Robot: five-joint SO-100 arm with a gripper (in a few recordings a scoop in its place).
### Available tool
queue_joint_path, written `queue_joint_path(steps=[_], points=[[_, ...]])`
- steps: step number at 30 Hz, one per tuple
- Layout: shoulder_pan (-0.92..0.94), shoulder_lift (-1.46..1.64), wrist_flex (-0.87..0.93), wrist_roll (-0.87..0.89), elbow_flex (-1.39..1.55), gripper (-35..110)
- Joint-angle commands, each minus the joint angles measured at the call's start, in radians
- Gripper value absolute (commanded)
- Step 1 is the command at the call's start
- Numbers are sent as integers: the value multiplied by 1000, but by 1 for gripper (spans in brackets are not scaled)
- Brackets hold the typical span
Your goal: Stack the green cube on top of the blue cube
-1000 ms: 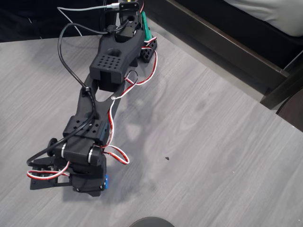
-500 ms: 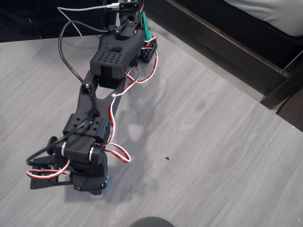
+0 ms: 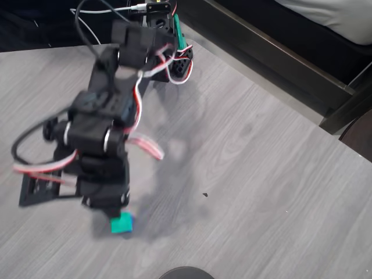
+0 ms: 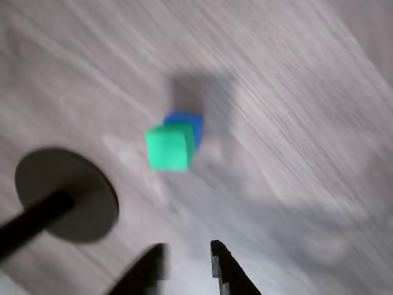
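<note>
The green cube (image 4: pixel 169 146) sits on top of the blue cube (image 4: pixel 189 126) on the grey bench (image 3: pixel 261 192), offset so that a blue edge shows beside it. The jaws of the gripper (image 4: pixel 187 264) are partly open and empty, well clear of the stack. The retreat is best made straight up and away, without brushing the unevenly seated green cube.

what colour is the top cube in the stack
Teal-green; the green cube shows best in the wrist view.
</note>
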Motion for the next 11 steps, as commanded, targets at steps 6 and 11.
queue_joint_path(steps=[6,11], points=[[-149,764,-43,-48,598,0],[-183,1121,-161,28,988,0]])
